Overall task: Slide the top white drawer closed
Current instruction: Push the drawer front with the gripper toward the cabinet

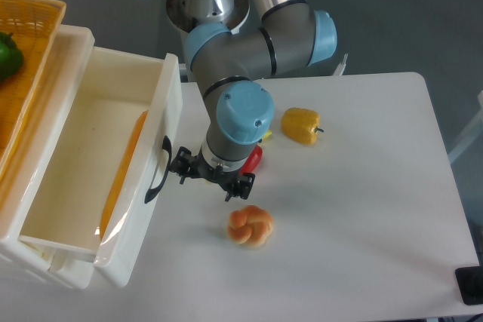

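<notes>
White tabletop [362, 209] has bare room on its right. Glossy white plastic top drawer [113, 179] hangs out at left, gripper [210, 177] right against its black curved handle [156, 172]. The fingers sit wide open; braided orange bun [250, 225] sits nearby.

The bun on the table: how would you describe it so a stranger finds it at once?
Start at the white drawer on the left, then look right to the gripper. The bun lies on the table just below it, a knotted orange-tan roll, unlike the smooth yellow pepper further up.
</notes>
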Motion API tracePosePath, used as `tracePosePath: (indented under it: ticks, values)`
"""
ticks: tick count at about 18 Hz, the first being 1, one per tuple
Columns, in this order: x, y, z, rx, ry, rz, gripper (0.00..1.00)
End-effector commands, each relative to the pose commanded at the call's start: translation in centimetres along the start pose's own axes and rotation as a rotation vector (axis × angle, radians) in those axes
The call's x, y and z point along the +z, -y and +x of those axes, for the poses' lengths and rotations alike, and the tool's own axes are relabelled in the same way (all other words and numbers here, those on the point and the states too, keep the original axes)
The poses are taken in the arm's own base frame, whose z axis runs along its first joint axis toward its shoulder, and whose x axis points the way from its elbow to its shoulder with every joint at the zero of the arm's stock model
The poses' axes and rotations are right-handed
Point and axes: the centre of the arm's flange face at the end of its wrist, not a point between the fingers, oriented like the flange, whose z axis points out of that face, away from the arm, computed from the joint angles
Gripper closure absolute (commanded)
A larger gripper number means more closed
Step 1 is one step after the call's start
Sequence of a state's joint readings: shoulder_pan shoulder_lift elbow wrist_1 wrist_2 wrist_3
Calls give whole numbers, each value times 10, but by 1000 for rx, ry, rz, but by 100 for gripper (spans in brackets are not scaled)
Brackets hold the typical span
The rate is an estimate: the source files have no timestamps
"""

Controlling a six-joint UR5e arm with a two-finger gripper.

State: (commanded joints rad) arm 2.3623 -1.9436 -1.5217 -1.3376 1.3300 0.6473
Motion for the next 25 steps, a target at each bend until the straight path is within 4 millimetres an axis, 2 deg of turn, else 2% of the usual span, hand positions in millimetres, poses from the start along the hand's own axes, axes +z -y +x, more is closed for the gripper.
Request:
tracePosePath:
  ticks: [5,14,25]
  values:
    - [-2,-1,-1,-3,-6,3,0]
    - [-5,-1,-18,-14,5,13,0]
    - [16,1,-22,-25,-14,-15,0]
